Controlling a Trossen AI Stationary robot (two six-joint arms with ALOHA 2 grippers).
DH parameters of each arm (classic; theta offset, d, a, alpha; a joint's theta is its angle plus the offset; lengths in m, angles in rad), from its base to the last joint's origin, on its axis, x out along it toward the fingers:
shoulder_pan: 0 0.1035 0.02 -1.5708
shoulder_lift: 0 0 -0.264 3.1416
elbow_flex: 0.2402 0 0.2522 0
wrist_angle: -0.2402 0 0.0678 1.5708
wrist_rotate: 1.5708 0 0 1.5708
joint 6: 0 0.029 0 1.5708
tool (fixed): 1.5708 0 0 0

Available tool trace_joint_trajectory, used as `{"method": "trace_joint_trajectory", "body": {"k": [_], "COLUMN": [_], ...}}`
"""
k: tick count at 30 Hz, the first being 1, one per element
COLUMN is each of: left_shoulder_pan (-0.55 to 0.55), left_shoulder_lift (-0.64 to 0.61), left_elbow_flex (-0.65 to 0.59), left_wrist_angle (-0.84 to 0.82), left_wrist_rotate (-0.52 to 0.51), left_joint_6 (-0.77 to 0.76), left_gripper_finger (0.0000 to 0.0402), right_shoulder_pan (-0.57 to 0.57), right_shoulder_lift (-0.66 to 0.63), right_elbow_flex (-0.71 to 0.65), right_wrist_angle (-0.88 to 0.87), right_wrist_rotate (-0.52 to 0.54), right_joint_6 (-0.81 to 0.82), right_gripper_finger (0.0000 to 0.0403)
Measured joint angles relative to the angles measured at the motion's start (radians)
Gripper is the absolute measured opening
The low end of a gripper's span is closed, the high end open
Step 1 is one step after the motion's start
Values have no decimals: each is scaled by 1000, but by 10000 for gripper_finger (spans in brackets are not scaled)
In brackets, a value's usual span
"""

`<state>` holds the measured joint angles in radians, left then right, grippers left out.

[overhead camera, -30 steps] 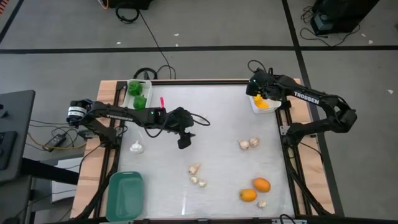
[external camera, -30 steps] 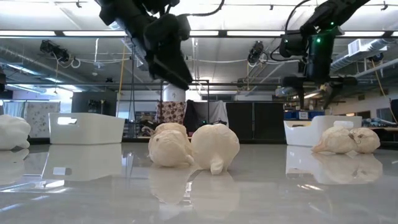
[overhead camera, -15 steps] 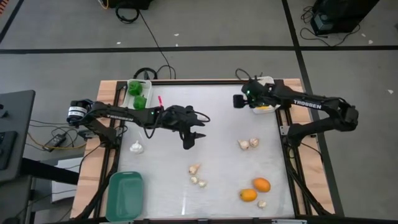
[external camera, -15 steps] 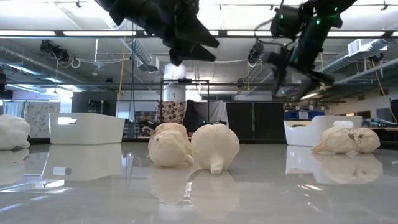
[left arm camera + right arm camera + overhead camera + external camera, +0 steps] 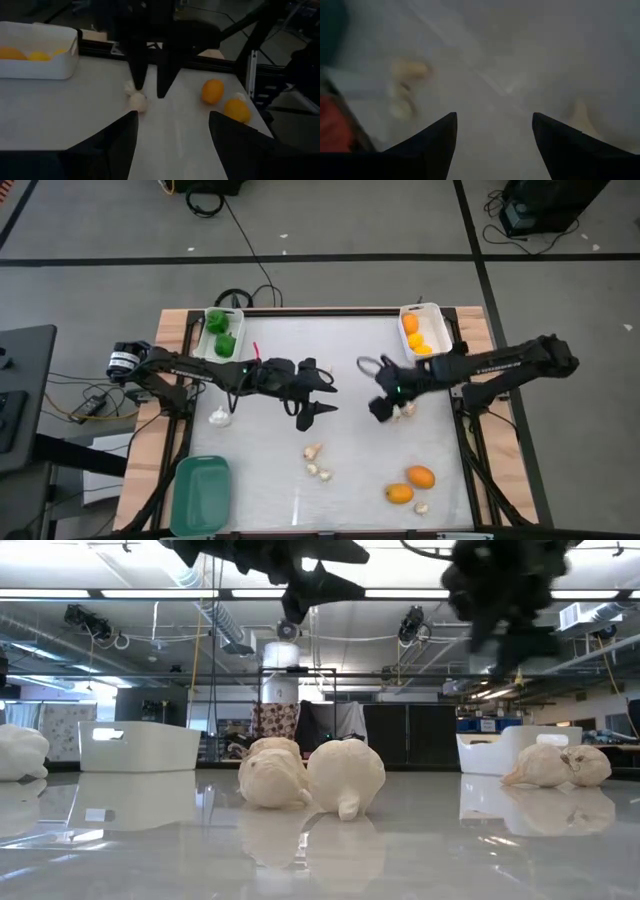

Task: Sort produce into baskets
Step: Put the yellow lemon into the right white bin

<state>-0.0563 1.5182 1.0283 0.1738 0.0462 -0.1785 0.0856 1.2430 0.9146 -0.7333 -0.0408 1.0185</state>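
My right gripper point(image 5: 383, 408) hangs open above the table, right of centre, beside a pair of whitish garlic pieces point(image 5: 404, 410). In the left wrist view its dark fingers point(image 5: 137, 70) point down just over one garlic piece point(image 5: 137, 101); I cannot tell whether they touch it. My left gripper point(image 5: 325, 392) hovers open and empty over the table's middle, pointing toward the right arm. Green peppers lie in the far-left white basket point(image 5: 222, 330), and orange and yellow fruits in the far-right white basket point(image 5: 421, 332). Two oranges point(image 5: 420, 476) rest on the table near the right.
A teal basket point(image 5: 200, 495) stands at the near left corner. One garlic piece point(image 5: 220, 417) lies near the left edge, a small group point(image 5: 316, 461) near the middle, and another point(image 5: 421, 507) by the oranges. Bare tabletop lies between the two arms.
My right gripper has swung from above the far-right white basket toward the table's middle and near side, rolling as it went, and now hangs over the garlic pair. My left gripper has tipped up from pointing downward to nearly level and risen a little.
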Motion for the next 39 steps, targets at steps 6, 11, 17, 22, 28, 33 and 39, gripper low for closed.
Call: {"method": "trace_joint_trajectory", "body": {"k": [6,11,17,22,28,33,39], "left_shoulder_pan": [-55,-102,-152,-168,-178,-186,-187], "left_shoulder_lift": [0,0,0,1,1,1,1], "left_elbow_flex": [0,0,0,0,0,0,-5], "left_wrist_angle": [-1,0,26,25,25,24,14], "left_wrist_rotate": [-1,-28,-75,-130,-131,-131,-140], "left_joint_6": [-16,-17,-54,-95,-124,-140,-142], "left_gripper_finger": [244,237,236,236,236,236,236], "right_shoulder_pan": [182,372,547,626,687,735,746], "right_shoulder_lift": [0,0,0,0,0,25,114], "right_elbow_flex": [0,0,0,0,0,-3,-25], "right_wrist_angle": [-190,-186,-190,-188,-173,-174,-104], "right_wrist_rotate": [-74,-134,-85,-12,15,46,41], "right_joint_6": [86,142,276,308,342,341,336], "right_gripper_finger": [250,251,253,273,339,394,390]}}
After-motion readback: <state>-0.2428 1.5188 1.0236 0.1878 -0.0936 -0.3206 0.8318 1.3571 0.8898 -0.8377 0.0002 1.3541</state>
